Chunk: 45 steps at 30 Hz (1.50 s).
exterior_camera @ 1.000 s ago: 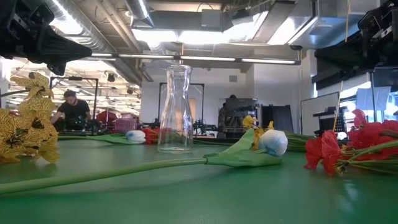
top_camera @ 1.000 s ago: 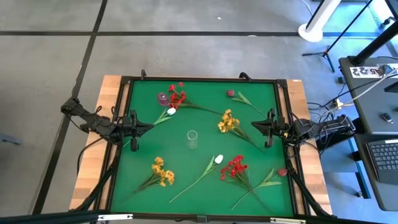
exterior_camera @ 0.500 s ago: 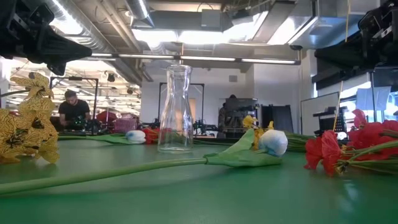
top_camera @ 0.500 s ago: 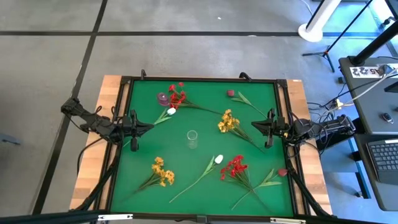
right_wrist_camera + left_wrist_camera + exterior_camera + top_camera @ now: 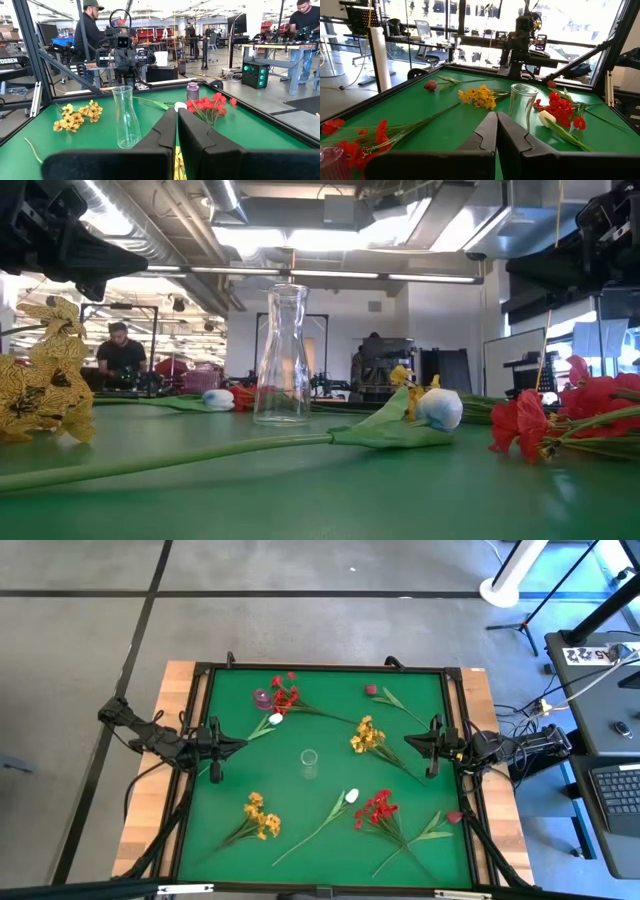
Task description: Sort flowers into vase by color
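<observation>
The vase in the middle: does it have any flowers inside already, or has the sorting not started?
Nothing looks done: the vase stands empty, upright at mid-table. Nothing is in hand: the left gripper and right gripper sit shut at the table's sides. All is left: red, yellow and white flowers lie flat on the table.

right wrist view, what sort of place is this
Most likely a robotics lab or open workshop. A green table framed by black rails holds a glass vase and artificial flowers; beyond it stand workbenches with computer gear, and people work there.
</observation>
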Available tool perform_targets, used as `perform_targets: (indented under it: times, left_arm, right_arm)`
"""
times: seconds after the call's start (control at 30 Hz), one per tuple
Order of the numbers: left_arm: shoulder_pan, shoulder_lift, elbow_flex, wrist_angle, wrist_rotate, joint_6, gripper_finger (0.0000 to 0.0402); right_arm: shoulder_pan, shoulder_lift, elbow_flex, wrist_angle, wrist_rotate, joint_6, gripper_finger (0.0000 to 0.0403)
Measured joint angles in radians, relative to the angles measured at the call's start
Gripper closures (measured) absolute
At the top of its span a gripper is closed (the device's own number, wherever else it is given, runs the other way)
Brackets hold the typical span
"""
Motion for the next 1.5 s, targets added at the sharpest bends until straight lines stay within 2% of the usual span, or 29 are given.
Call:
perform_targets:
  times: [1.17, 1.37, 1.5]
  left_arm:
    - [0.000, 0.000, 0.000, 0.000, 0.000, 0.000, 0.0401]
    - [0.000, 0.000, 0.000, 0.000, 0.000, 0.000, 0.0401]
    - [0.000, 0.000, 0.000, 0.000, 0.000, 0.000, 0.0401]
  right_arm:
    - [0.000, 0.000, 0.000, 0.002, 0.000, 0.000, 0.0384]
    - [0.000, 0.000, 0.001, 0.054, -0.002, 0.002, 0.0384]
    - [0.000, 0.013, 0.048, 0.024, 0.026, -0.002, 0.0384]
